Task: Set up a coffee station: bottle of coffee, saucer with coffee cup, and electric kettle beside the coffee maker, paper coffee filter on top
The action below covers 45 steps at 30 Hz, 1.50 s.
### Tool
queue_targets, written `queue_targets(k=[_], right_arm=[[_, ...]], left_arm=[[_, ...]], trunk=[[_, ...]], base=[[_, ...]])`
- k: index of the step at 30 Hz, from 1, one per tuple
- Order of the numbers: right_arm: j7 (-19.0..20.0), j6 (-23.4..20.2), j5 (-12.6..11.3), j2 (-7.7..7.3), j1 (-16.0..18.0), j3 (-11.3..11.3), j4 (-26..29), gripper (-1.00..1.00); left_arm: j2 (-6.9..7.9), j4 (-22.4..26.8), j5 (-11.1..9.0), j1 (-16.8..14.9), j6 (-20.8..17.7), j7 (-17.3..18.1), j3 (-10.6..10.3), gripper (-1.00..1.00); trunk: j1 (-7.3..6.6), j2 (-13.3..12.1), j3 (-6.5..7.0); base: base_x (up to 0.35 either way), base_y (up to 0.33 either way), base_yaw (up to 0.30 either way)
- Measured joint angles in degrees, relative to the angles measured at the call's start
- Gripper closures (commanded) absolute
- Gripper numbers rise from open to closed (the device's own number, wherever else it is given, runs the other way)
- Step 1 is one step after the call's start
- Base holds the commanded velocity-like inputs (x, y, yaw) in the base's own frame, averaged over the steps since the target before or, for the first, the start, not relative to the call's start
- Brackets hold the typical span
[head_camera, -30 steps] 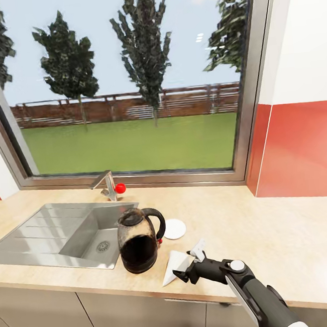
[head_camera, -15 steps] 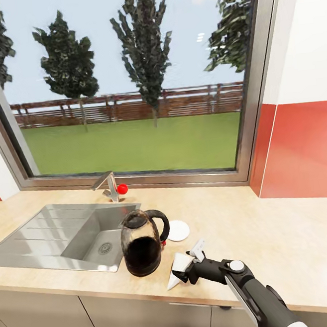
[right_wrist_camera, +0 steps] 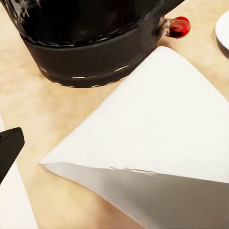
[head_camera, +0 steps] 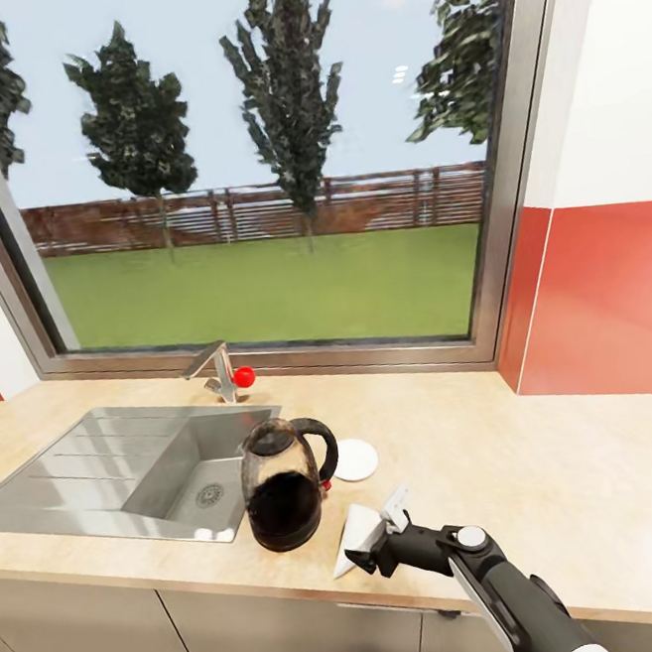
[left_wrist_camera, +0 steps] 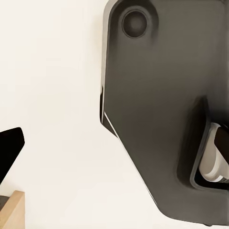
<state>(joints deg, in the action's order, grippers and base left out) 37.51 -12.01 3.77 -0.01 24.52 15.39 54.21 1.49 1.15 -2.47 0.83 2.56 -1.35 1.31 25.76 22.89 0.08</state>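
A dark glass electric kettle (head_camera: 282, 485) with a black handle stands on the beige countertop (head_camera: 539, 465), just right of the sink. A small white saucer (head_camera: 355, 460) lies flat behind it to the right. A white paper coffee filter (head_camera: 352, 537), cone-shaped, lies on the counter beside the kettle's base. My right gripper (head_camera: 377, 532) is open at the filter's right end, one white and one black finger either side of it. The right wrist view has the filter (right_wrist_camera: 157, 157) close up, with the kettle base (right_wrist_camera: 95, 52) beyond it. My left gripper's black fingertip (left_wrist_camera: 9, 149) sits wide at the frame edge, holding nothing.
A steel sink (head_camera: 100, 467) with a drainboard takes up the counter's left part, and a faucet (head_camera: 215, 368) with a red knob stands behind it. A large window runs along the back. A red and white wall (head_camera: 603, 299) closes the right side. The counter's front edge lies just below the filter.
The view shifted slightly to the left early on. My right gripper has sunk a little and drawn back toward the counter's front edge. Kettle, saucer and filter stay put.
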Motion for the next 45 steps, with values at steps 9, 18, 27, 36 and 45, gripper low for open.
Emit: queue_targets(k=[9, 18, 27, 36, 45], right_arm=[[0.0, 0.1, 0.1, -0.03, 0.0, 0.0, 0.0, 1.0], [0.1, 0.1, 0.0, -0.04, 0.0, 0.0, 0.0, 1.0], [0.4, 0.1, 0.1, -0.02, 0.0, 0.0, 0.0, 1.0], [0.3, 0.1, 0.1, -0.02, 0.0, 0.0, 0.3, 1.0], [0.3, 0.0, 0.1, 0.01, 0.0, -0.1, 0.4, 1.0]], left_arm=[[0.01, 0.0, 0.0, 0.0, 0.0, 0.0, 0.0, -1.0], [0.01, 0.0, 0.0, 0.0, 0.0, 0.0, 0.0, -1.0], [0.01, 0.0, 0.0, 0.0, 0.0, 0.0, 0.0, -1.0], [-0.03, 0.0, 0.0, 0.0, 0.1, 0.0, -0.1, -1.0], [-0.13, 0.0, 0.0, 0.0, 0.0, -0.1, 0.0, -1.0]], trunk=[[0.0, 0.0, 0.0], [0.0, 0.0, 0.0], [0.0, 0.0, 0.0], [0.01, 0.0, 0.0], [0.03, 0.0, 0.0]], base=[[0.0, 0.0, 0.0], [0.0, 0.0, 0.0], [0.0, 0.0, 0.0], [-0.02, 0.0, 0.0], [-0.32, 0.0, 0.0]])
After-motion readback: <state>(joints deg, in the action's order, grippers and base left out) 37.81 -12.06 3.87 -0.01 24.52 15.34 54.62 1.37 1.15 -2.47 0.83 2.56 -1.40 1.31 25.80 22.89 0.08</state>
